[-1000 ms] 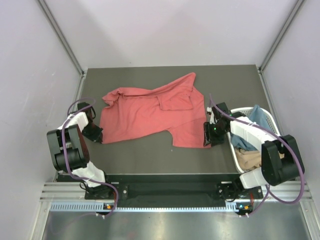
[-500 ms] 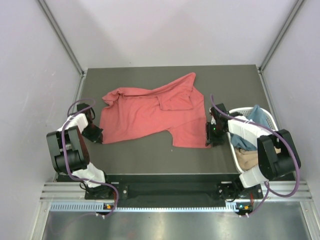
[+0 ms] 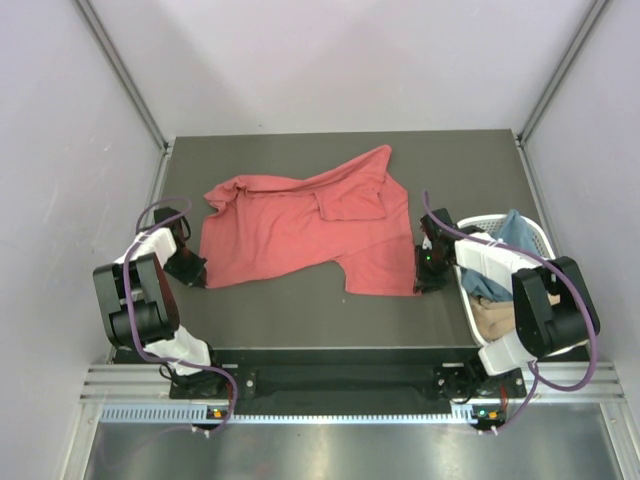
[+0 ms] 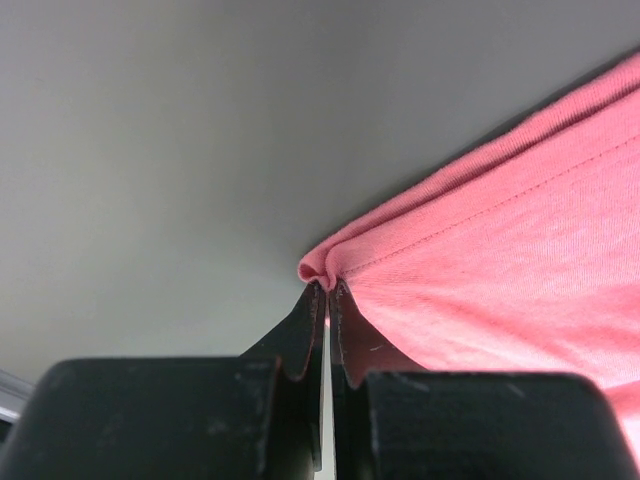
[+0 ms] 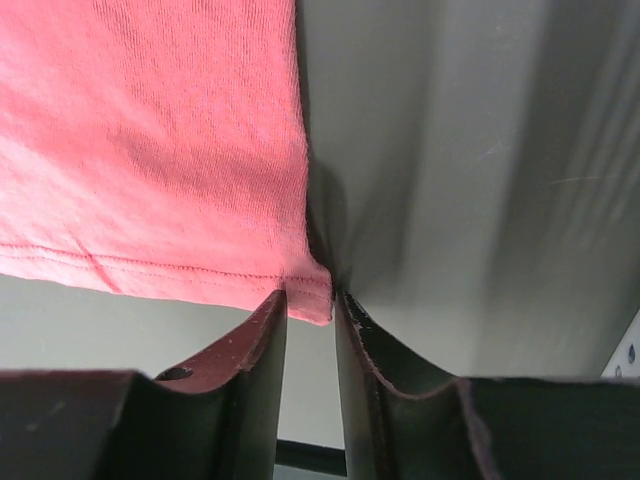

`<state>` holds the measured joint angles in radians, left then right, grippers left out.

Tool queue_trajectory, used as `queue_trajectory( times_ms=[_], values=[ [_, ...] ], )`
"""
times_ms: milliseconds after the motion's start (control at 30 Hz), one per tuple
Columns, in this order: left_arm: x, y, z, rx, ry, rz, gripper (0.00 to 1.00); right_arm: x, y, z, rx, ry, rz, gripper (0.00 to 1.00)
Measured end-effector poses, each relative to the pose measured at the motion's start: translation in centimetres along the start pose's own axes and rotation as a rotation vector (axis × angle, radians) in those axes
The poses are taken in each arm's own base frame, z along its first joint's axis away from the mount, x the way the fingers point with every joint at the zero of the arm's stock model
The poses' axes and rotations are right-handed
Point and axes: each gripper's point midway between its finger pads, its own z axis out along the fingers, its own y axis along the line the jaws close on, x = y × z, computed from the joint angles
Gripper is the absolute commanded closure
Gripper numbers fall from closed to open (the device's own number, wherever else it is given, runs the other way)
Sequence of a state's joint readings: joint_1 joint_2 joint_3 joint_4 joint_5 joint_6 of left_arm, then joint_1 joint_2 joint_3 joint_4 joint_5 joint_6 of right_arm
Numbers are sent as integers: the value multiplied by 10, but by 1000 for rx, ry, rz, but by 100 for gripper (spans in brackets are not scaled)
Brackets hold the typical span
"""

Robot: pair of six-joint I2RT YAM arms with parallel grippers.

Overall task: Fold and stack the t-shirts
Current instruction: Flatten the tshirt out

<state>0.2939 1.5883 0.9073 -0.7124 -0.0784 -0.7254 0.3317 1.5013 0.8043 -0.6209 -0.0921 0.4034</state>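
Observation:
A coral-red t-shirt (image 3: 300, 225) lies spread, partly rumpled, on the dark table (image 3: 300, 315). My left gripper (image 3: 188, 267) is at its near left corner and is shut on a pinched fold of the hem (image 4: 322, 268). My right gripper (image 3: 425, 270) is at the shirt's near right corner (image 5: 305, 290). Its jaws stand a narrow gap apart, with the flat corner of the hem reaching in between the fingertips (image 5: 272, 305) but not squeezed. A blue t-shirt (image 3: 515, 235) and a tan one (image 3: 495, 318) lie bunched in the basket.
A white slotted basket (image 3: 545, 240) stands at the table's right edge, partly beneath my right arm. Grey walls close in the table on the left, back and right.
My right gripper has come down slightly and turned a little. The left gripper and the shirt have not visibly moved.

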Motion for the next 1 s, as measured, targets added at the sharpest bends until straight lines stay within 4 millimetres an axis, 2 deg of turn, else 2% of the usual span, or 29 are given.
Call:
queue_trajectory(
  times_ms=[200,333,500,600,800,1000],
  values=[
    [2,-1,0,7,9,5,100,-3,2,2,-3,-8,19,87],
    [2,-1,-1,9,10,10,100,-4,3,3,-6,-13,27,100],
    [3,-1,-2,13,11,14,100,-5,4,1,-18,-34,43,100],
    [2,-2,-6,27,5,17,100,-13,11,-6,-53,-84,52,100],
    [-2,-7,-22,65,-19,26,100,-52,29,-39,-206,-229,111,100],
    [-28,-25,-64,153,-125,47,100,-110,28,-89,-367,-369,231,100]
  ],
)
